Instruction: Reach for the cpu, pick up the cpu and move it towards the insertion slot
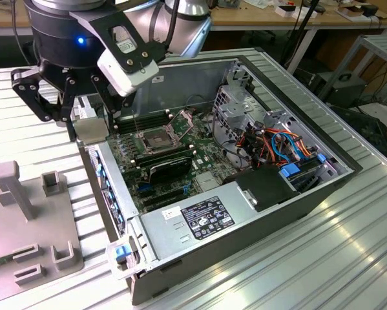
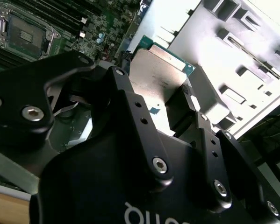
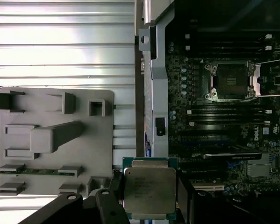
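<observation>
We see the gripper (image 3: 149,196) clamped on the cpu (image 3: 150,190), low in the first wrist view, fingers partly cut off, insertion slot (image 3: 229,80) open at upper right.

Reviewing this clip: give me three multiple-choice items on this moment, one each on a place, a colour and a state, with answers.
1. Where is the cpu?
A. in the hand
B. seated in the insertion slot
C. on the grey holder plate

2. What colour is the circuit board?
A. red
B. green
C. white

3. The insertion slot's centre is
A. empty
B. filled by a chip
C. under a fan

Answers: 1 A, the hand grips the cpu at the case's edge, away from the slot; 2 B, green shows around the slot; 3 A, the dark centre is bare.
</observation>
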